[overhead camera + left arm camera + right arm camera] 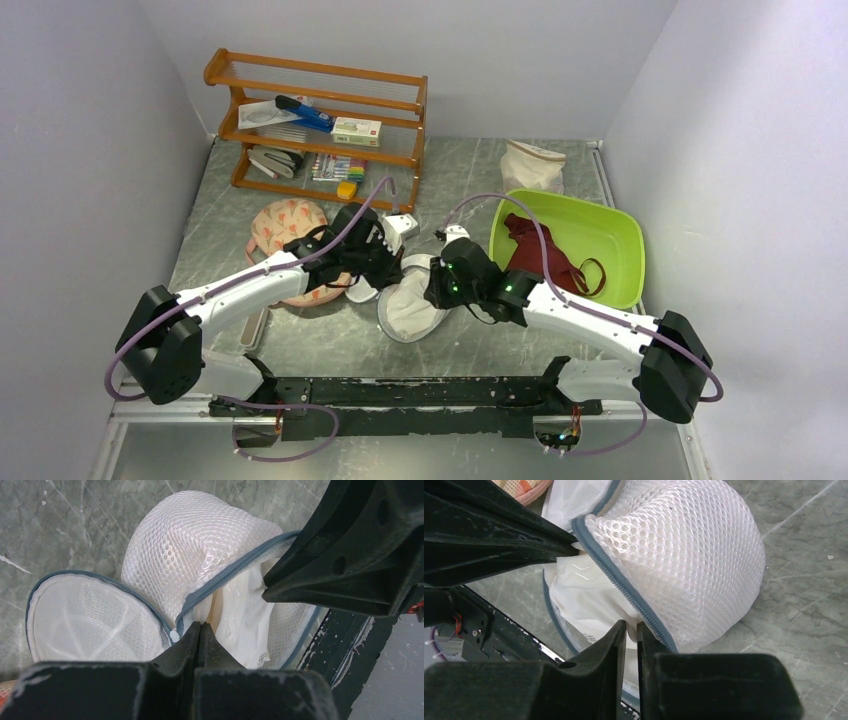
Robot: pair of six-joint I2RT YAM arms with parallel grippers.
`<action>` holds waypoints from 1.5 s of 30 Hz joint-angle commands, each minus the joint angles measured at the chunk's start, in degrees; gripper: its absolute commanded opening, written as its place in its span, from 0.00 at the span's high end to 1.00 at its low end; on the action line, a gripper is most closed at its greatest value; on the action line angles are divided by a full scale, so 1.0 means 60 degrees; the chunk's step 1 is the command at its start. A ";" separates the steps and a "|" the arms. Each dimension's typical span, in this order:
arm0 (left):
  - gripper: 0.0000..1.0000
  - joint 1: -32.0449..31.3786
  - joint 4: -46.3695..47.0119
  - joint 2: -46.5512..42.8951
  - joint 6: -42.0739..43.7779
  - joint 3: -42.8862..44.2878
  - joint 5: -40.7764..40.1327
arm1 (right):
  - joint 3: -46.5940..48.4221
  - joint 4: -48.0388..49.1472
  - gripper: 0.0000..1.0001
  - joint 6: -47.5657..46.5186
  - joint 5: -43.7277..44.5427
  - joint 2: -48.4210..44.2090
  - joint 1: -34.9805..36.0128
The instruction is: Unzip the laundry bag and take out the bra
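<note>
The white mesh laundry bag [405,310] lies unzipped at the table's middle. One half lies flat [90,620] and the domed half [200,545] stands tilted up. My left gripper [385,265] is shut, its tips [200,626] pinching the grey zipper rim beside the white pull [173,636]. My right gripper [432,285] is slightly open at the bag's white inner lining next to the rim [629,626]. The dome also fills the right wrist view [684,555]. The maroon bra [540,255] lies limp in the green tub [610,235], apart from both grippers.
A peach floral padded item [288,225] lies left of the bag, under the left arm. A cream cloth sack [532,165] stands behind the tub. A wooden shelf [315,115] with small items is at the back left. Walls close both sides.
</note>
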 commanded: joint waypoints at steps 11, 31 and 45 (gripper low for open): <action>0.93 -0.0062 0.0289 -0.0333 -0.0093 0.0253 0.0344 | -0.0140 0.1421 0.54 0.1820 -0.1152 -0.0816 0.0045; 0.93 -0.0066 0.0376 -0.0438 -0.0022 0.0197 0.0834 | -0.0555 0.2987 0.52 0.3327 0.0654 0.0156 -0.0068; 0.93 -0.0069 0.0336 -0.0413 -0.0029 0.0212 0.0631 | -0.0671 0.3541 0.87 0.2825 0.0136 0.0266 -0.0072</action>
